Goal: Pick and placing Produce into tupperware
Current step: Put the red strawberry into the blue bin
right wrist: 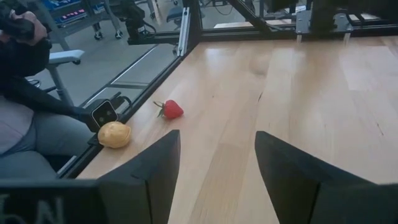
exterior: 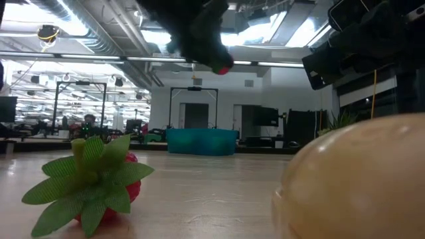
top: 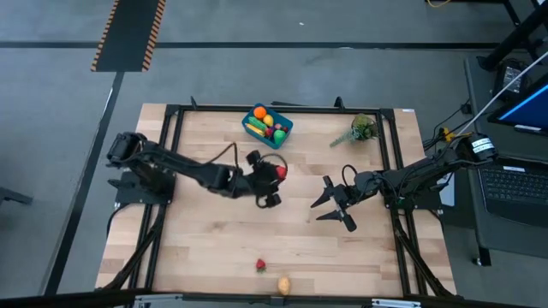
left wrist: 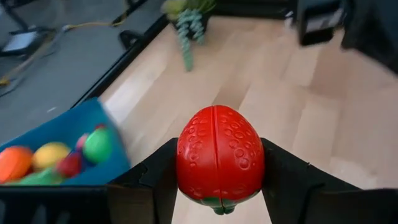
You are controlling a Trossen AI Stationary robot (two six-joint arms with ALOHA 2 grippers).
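My left gripper point(top: 274, 178) hangs over the middle of the table, shut on a red toy strawberry point(left wrist: 219, 158), near and a little right of the blue tupperware point(top: 267, 125). The tupperware sits at the far middle and holds several pieces of produce point(left wrist: 50, 158). A second strawberry point(top: 260, 265) and a tan, potato-like piece point(top: 283, 285) lie by the near edge. My right gripper point(top: 334, 204) waits open at the right, above the table; its fingers point(right wrist: 143, 180) have nothing between them. My left gripper pinches the strawberry by its two opposite sides point(left wrist: 186, 163) between its two fingers. The fingers come from the table's left, slanting a little down. The berry's green stem end point(left wrist: 219, 205) faces back toward the gripper. It is lifted clear of the table point(exterior: 222, 68).
A grey-green plant sprig point(top: 360, 130) lies at the far right of the tabletop. A black frame rail point(top: 282, 109) runs around the table. A seated person point(right wrist: 25, 124) shows beyond the near edge. Bare wood lies between the two grippers.
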